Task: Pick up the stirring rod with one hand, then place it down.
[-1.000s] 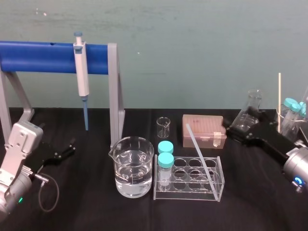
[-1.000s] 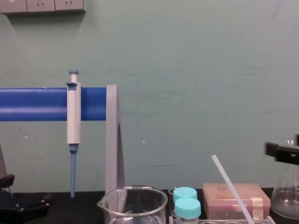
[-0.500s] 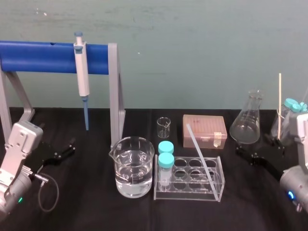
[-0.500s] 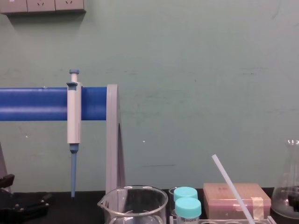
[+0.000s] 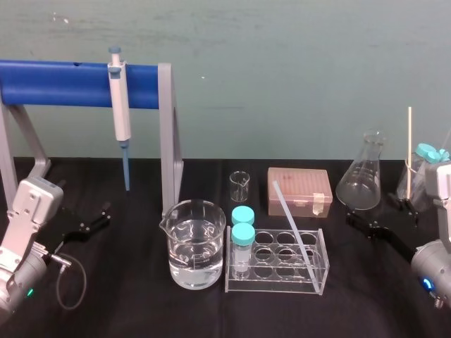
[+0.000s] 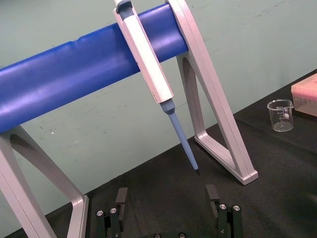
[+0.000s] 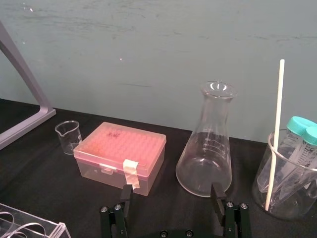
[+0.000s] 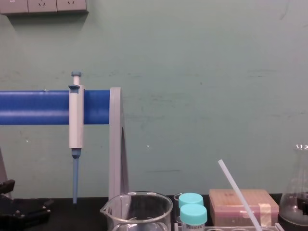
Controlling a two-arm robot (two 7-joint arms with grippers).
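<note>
Nearest the robot, a water-filled beaker (image 5: 196,243) stands just beside a clear test-tube rack (image 5: 278,278) holding two teal-capped tubes (image 5: 242,236). The stirring rod (image 5: 292,222) leans in the rack's right side, its upper end tilted back toward the pink tip box (image 5: 299,190). At the left, the left gripper (image 6: 167,194) sits low over the black table (image 5: 127,303), fingers spread and empty. At the right, the right gripper (image 7: 171,192) is also spread and empty, facing the Erlenmeyer flask (image 7: 205,148), well apart from the rod. Farther back, a pipette (image 5: 120,105) hangs on the blue bar stand (image 5: 56,83).
</note>
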